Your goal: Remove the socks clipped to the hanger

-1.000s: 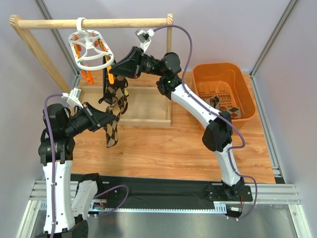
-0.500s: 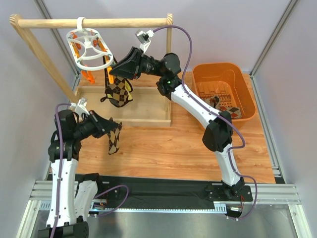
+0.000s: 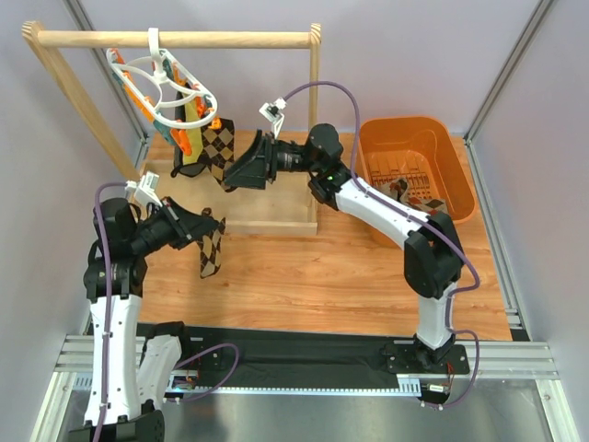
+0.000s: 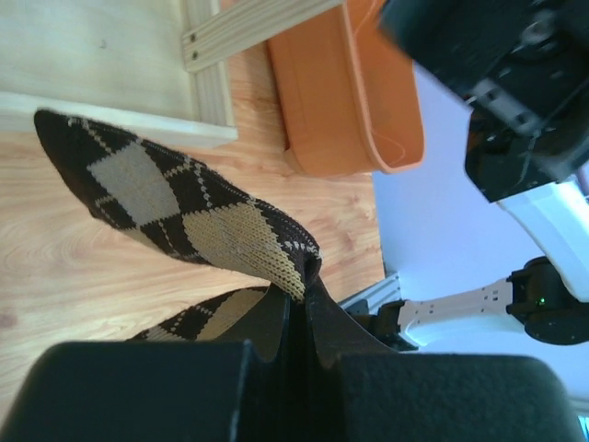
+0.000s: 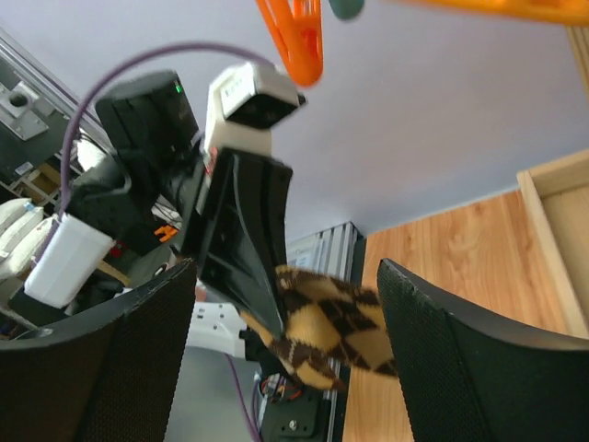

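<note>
Item, upper left of the top view: white ring hanger [image 3: 162, 85], hooked on the wooden rail [image 3: 230, 40] and hanging tilted, with orange clips. Two socks are clipped beneath it, a black sock [image 3: 187, 152] and a clipped argyle sock [image 3: 219, 145] just right of it. Item, left of centre: left gripper [image 3: 204, 227], jaws closed tight on the cuff of a loose argyle sock [image 3: 211, 256], which dangles free above the wooden floor, well apart from the hanger. Item, centre: right gripper [image 3: 232, 175], fingers spread wide and empty, sitting just below and right of the clipped argyle sock; contact cannot be told. Item, right: orange bin [image 3: 405, 122], with socks already in it. Step in hand, as judged: take the loose argyle sock from the left gripper. Handling notes: bring the spread fingers onto the fabric close under the left gripper rather than at the limp toe. Close fully before pulling. Draw away slowly, clear of the hanger, since the tilted ring looks free to swing on the rail. Keep the left gripper's sock still for the right gripper to take.
</note>
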Available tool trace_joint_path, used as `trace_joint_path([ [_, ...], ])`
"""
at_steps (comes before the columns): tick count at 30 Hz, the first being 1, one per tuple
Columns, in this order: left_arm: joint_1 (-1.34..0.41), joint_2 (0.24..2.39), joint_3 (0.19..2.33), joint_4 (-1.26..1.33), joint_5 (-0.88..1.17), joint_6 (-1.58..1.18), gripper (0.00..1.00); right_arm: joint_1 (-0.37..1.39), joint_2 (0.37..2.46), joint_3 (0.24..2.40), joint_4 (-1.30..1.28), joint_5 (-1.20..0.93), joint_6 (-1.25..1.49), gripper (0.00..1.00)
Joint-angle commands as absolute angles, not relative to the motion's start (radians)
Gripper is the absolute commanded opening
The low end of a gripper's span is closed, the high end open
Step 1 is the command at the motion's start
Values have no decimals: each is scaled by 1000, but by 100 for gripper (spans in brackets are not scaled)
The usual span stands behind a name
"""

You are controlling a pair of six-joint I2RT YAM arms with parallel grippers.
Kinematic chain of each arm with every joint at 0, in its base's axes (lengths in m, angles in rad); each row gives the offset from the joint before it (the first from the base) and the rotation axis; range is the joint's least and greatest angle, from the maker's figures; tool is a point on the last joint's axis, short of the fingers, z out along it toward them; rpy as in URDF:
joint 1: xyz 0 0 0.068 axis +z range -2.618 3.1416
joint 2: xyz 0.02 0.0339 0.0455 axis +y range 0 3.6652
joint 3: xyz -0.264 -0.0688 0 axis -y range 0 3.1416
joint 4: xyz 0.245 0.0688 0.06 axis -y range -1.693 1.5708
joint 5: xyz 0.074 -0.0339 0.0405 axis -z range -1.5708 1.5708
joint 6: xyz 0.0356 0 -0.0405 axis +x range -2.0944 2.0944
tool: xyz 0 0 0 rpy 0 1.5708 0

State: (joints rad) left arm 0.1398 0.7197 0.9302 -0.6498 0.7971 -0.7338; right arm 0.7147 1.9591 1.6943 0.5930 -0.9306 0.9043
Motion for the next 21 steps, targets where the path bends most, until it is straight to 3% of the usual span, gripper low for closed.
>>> trace_joint_path([
  [1,144,733,999,-608,892,-728,0,715,1809,1565,514,-1012,734,81],
  [8,-41,765,1032,-453,878,-818,0,772,1698,1390,401,-1095,522,85],
  [14,-212,821,1058,-336,830,-882,0,857,1638,1339,108,-959,267,80],
  [16,-224,827,1075,-337,815,-881,0,859,1603,1283,112,-950,259,60],
  [17,-224,831,1080,-344,799,-877,0,861,1589,1261,127,-928,262,43],
  [19,-224,836,1088,-353,781,-870,3,856,1531,1189,141,-913,262,32],
  [21,-224,847,1086,-356,758,-867,14,851,1493,1142,161,-897,264,15],
])
